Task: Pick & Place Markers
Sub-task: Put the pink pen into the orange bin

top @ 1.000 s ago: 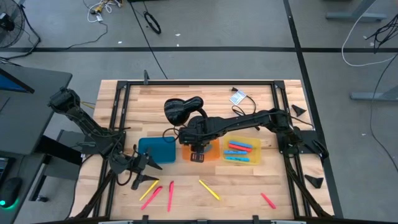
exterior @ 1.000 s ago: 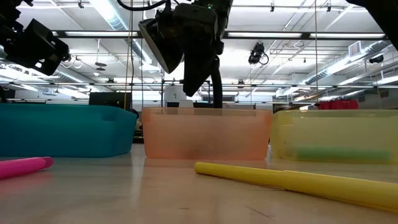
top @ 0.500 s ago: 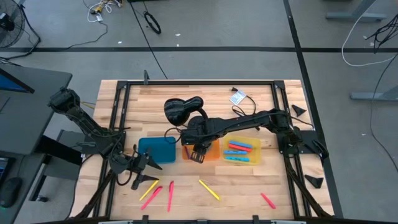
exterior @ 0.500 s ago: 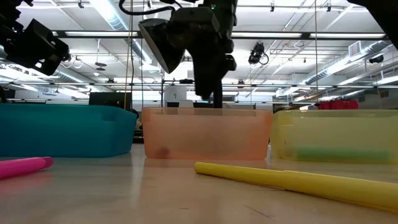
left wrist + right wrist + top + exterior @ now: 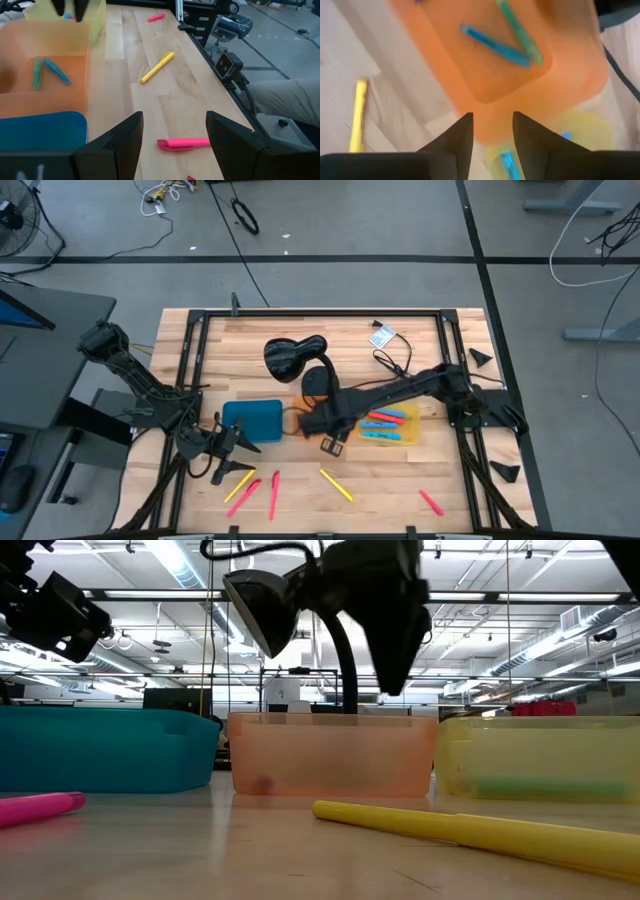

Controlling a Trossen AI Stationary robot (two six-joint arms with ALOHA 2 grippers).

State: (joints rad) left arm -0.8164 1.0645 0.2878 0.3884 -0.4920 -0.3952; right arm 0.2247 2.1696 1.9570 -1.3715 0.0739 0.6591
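Over the near rim of the orange rectangular plastic tray point(image 5: 345, 423) I have the right gripper point(image 5: 331, 444), its fingers point(image 5: 451, 141) spread with nothing between them; from above the arm covers most of that tray, so I read its contents from the wrist views instead: a blue marker point(image 5: 495, 45) and a green marker point(image 5: 520, 31) lie side by side on its floor. Just right of the orange tray sits the yellow see-through plastic tray point(image 5: 412, 427), holding several markers, blue and red as far as I can make out, partly under the right arm. Left of the orange tray is the blue plastic tray point(image 5: 254, 420), and I cannot see anything inside it. Beyond the blue tray's left near corner the left gripper point(image 5: 243, 457) waits above the table, fingers point(image 5: 120, 145) parted and empty. Still loose on the wooden table point(image 5: 300, 330) in front of the orange tray: a yellow marker point(image 5: 337, 485) nearest it, a pink marker point(image 5: 274, 494) farther left, another yellow one point(image 5: 240, 486) beside a second pink one point(image 5: 243, 497) under the left gripper, and a pink marker point(image 5: 431, 502) far to the right. At table height the near yellow marker runs off the frame's edge, and the right gripper is only a dark shape above the orange tray.
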